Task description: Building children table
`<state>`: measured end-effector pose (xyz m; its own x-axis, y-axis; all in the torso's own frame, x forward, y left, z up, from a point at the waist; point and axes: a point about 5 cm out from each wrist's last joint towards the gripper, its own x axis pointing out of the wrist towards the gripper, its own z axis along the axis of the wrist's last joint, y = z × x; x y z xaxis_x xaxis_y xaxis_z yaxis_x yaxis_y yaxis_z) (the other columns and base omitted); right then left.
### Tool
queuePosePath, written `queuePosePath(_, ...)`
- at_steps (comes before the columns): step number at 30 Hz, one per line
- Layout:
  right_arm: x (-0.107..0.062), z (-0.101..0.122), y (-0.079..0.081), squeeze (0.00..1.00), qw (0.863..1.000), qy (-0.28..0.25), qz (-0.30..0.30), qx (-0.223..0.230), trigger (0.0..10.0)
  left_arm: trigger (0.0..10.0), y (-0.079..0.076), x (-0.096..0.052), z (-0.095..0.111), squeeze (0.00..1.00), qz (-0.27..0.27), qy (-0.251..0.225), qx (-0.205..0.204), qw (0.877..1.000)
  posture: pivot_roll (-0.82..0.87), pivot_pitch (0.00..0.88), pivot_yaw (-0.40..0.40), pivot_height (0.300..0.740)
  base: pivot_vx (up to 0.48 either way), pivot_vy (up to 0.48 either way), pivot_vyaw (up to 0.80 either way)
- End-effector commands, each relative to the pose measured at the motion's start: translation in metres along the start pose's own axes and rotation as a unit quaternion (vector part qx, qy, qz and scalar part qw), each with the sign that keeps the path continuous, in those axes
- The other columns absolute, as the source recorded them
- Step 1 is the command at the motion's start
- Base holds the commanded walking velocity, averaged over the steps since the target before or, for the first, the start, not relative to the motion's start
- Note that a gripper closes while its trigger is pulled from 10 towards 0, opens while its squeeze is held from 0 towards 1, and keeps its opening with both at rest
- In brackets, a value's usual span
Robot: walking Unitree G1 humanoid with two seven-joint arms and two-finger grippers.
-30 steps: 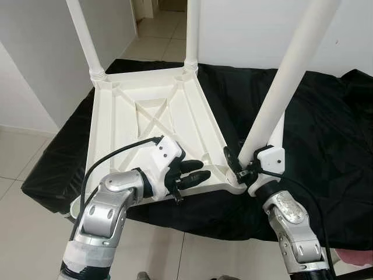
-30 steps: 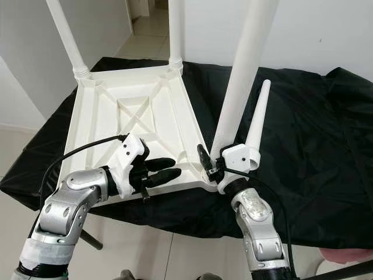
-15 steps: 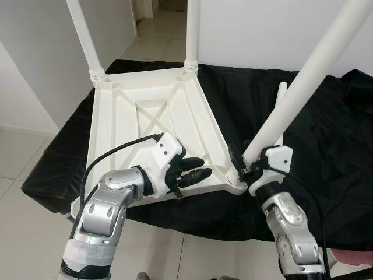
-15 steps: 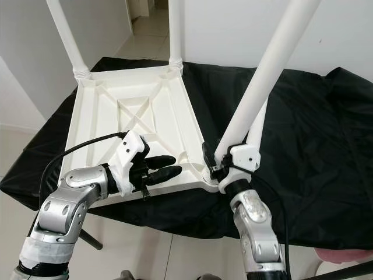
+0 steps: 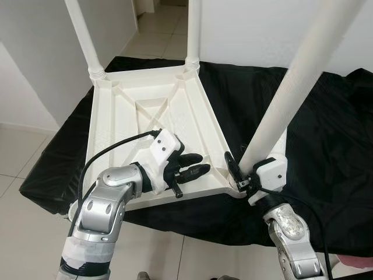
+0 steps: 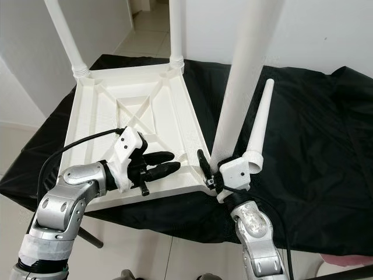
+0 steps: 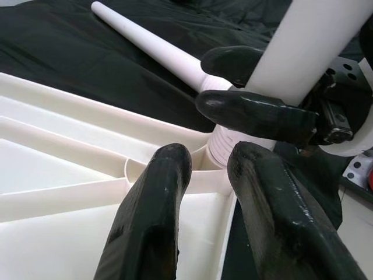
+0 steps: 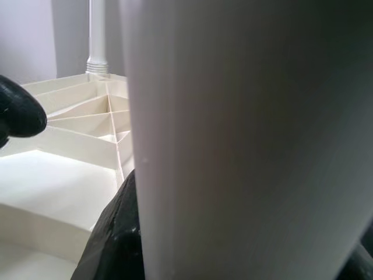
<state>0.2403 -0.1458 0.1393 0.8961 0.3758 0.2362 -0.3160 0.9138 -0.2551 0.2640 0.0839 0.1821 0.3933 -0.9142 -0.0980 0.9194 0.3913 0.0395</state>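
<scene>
A white plastic table top [image 5: 134, 125] lies upside down on a black cloth. Two white legs [image 5: 84, 38] [image 5: 193, 32] stand in its far corners. My right gripper [image 5: 245, 172] is shut on a third leg [image 5: 291, 76] just above the near right corner socket, and the leg stands almost upright, leaning a little right. My left gripper [image 5: 201, 163] hovers open above the underside beside that corner, with its fingers [image 7: 151, 227] close to the leg's ribbed foot. A fourth leg [image 6: 260, 119] lies loose on the cloth behind the right gripper.
The black cloth [image 5: 332, 140] covers a low surface whose front edge runs just under the table top's near rim. Tiled floor [image 5: 23, 157] lies to the left and in front. White walls stand close behind, with a doorway [image 5: 160, 23] at the back.
The held leg leaned far right half a second ago and now stands steeper, back over the corner socket. My left gripper has edged slightly upward.
</scene>
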Motion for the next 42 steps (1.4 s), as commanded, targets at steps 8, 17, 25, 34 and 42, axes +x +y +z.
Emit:
queuePosePath(8,-0.014,-0.028,0.006,0.0,0.998,0.065,0.018,0.02,10.0,10.0,0.014,-0.003,0.004,0.0,0.086,-0.005,0.011,0.996,-0.04,0.057,0.066,0.74,0.0,0.0,0.0)
queuePosePath(17,-0.009,-0.034,0.002,0.0,0.994,0.091,0.012,0.052,10.0,10.0,0.015,-0.004,0.004,0.0,0.087,-0.005,0.014,0.996,-0.04,0.059,0.066,0.74,0.0,0.0,0.0)
queuePosePath(25,-0.011,-0.046,-0.001,0.0,0.986,0.143,0.008,0.084,10.0,10.0,0.015,-0.004,0.004,0.0,0.09,-0.007,0.013,0.996,-0.04,0.063,0.058,0.74,0.0,0.0,0.0)
queuePosePath(34,-0.008,-0.048,-0.006,0.0,0.98,0.162,-0.004,0.111,10.0,10.0,0.015,-0.005,0.004,0.0,0.092,-0.007,0.013,0.996,-0.04,0.067,0.059,0.74,0.0,0.0,0.0)
queuePosePath(42,-0.004,-0.047,-0.005,0.0,0.977,0.178,0.011,0.12,10.0,10.0,0.015,-0.005,0.005,0.0,0.094,-0.008,0.013,0.995,-0.03,0.067,0.057,0.74,0.0,0.0,0.0)
